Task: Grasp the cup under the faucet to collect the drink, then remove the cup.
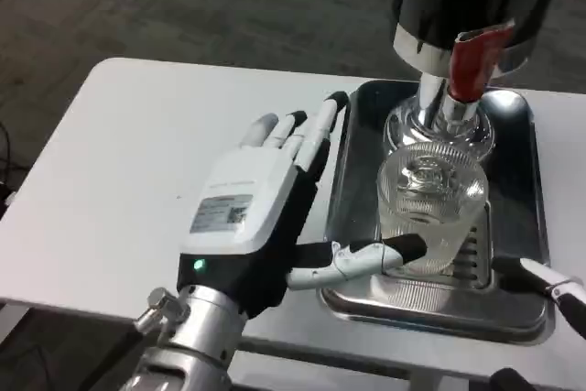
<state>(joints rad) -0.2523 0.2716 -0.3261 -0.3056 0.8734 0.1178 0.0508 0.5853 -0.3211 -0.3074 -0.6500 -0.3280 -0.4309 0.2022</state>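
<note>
Ribbed clear glass cup (430, 207) on steel tray (439, 304), under chrome faucet (450, 89).

A white label with dark print is showing on the back of the left hand (247, 217), too blurred for reading.

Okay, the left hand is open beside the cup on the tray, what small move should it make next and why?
Probably ease the left hand farther left, away from the cup. The cup stands on the tray below the faucet, ungripped, with the fingers spread to its left and the thumb near its base.
</note>
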